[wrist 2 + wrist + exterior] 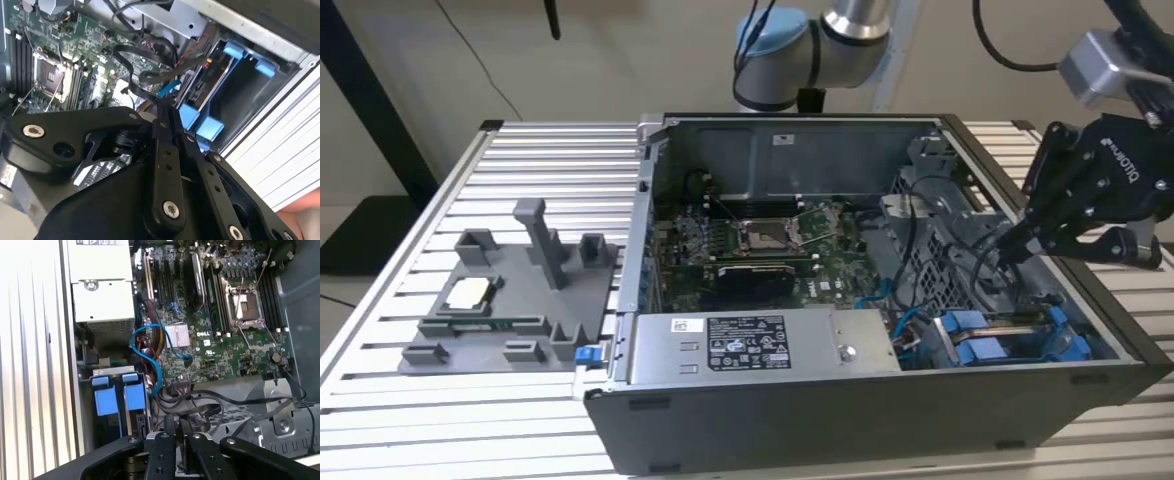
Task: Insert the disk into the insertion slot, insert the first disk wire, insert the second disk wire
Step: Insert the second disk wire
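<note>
Grey fixture plate (507, 300) with upright posts lies at the exterior view's left on the ribbed metal desk (400, 260), right beside the open computer case (881, 380). Next comes one silver power-supply box (761, 345) along the case's near wall, beside the green motherboard (761, 240). Further right sits the insertion slot (1014, 340), its bright blue rails showing (two blue tabs (115, 395) in the first wrist view), with something silver-grey between the rails that I cannot tell to be the disk. Loose black cables (947, 250) cross the space above the slot. One black claw (1007, 245) hangs over them at the exterior view's right; its fingers (172, 442) stand close together, seemingly pinching a black cable. A blue cable (150, 347) loops beside the motherboard in the first wrist view.
</note>
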Robot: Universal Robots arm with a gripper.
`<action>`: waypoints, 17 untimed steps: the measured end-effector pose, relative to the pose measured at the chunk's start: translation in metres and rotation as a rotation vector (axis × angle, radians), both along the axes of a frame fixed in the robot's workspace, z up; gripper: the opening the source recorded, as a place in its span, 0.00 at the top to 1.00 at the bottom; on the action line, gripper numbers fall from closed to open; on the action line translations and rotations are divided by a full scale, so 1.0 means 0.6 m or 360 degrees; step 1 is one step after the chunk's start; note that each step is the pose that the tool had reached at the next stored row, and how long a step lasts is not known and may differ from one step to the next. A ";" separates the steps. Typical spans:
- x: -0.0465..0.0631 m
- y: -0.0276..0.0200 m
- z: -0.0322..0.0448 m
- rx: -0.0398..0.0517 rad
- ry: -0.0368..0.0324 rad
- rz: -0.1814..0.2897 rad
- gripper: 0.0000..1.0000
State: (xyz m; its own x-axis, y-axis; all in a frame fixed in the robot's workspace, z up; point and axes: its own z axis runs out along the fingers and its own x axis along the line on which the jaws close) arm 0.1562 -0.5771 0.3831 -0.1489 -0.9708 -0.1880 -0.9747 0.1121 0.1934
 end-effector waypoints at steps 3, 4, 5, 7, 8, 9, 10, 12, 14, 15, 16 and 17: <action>-0.014 -0.0013 0.000 0.0000 -0.0005 0.0000 0.84; -0.014 -0.0012 0.000 0.0000 -0.0005 0.0000 0.84; -0.014 -0.0013 0.000 0.0000 -0.0005 0.0000 0.84; -0.014 -0.0012 0.000 0.0000 -0.0005 0.0000 0.84; -0.014 -0.0012 0.000 0.0000 -0.0005 0.0000 0.84; -0.014 -0.0012 0.000 0.0001 -0.0005 0.0000 0.84; -0.014 -0.0012 0.000 0.0001 -0.0005 0.0000 0.84; -0.014 -0.0012 -0.001 0.0001 -0.0007 0.0000 0.84; -0.016 -0.0013 -0.003 0.0000 -0.0011 0.0000 0.84; -0.017 -0.0012 -0.004 0.0000 -0.0014 0.0000 0.84; -0.019 -0.0013 -0.006 0.0000 -0.0019 0.0000 0.84; -0.020 -0.0012 -0.007 -0.0001 -0.0023 0.0000 0.84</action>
State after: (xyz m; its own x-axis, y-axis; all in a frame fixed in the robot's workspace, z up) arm 0.1443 -0.5779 0.3787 -0.1461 -0.9709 -0.1898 -0.9774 0.1121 0.1790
